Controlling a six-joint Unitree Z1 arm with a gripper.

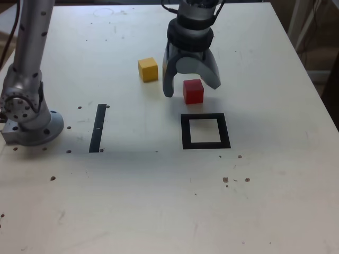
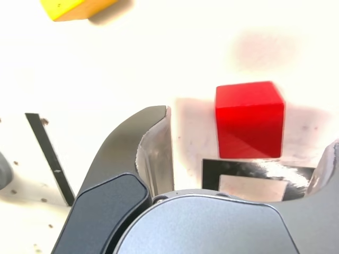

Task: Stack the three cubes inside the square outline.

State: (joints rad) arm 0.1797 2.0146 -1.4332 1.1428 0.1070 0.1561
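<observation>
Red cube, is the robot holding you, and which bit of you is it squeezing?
Nothing is being held: the gripper is open, and the red cube sits between its fingers with gaps on both sides.

a pale table (image 1: 122, 196) bears red (image 1: 193, 92) and yellow (image 1: 148, 70) cubes, black-marked.

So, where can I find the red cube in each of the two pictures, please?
Exterior view: the red cube sits a little right of the middle, upper half, under the open gripper and just above the square outline.
Wrist view: it lies between the two fingers, beside the same outline.
Shared landmark: the narrow black strip, seen in both views.
</observation>
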